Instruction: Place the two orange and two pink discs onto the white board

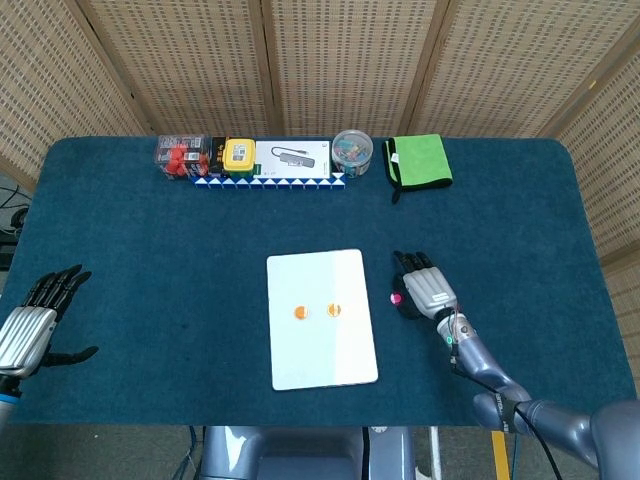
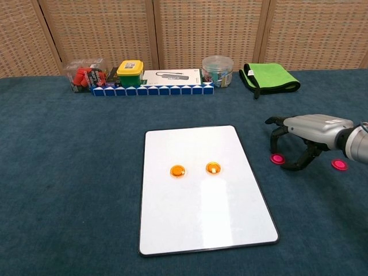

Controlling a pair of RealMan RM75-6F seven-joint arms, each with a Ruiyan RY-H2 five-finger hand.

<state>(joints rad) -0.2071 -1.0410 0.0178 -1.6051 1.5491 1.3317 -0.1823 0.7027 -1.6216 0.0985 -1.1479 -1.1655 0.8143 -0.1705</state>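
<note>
The white board (image 2: 204, 218) (image 1: 322, 355) lies mid-table with two orange discs (image 2: 177, 171) (image 2: 213, 168) on it, also seen from the head as orange discs (image 1: 300, 312) (image 1: 335, 310). One pink disc (image 2: 278, 158) (image 1: 396, 298) lies on the cloth just right of the board. My right hand (image 2: 305, 138) (image 1: 424, 287) hovers over it, fingers curved down around the disc, nothing gripped. A second pink disc (image 2: 339, 164) lies further right, beyond that hand. My left hand (image 1: 35, 320) rests open at the table's near left edge, far from the discs.
Along the far edge stand a clear box of red items (image 2: 85, 75), a yellow-lidded tub (image 2: 130, 72), a white carton (image 2: 172, 77), a clear jar (image 2: 217, 70) and a folded green cloth (image 2: 270, 78). A blue-white strip (image 2: 152, 90) runs in front of them.
</note>
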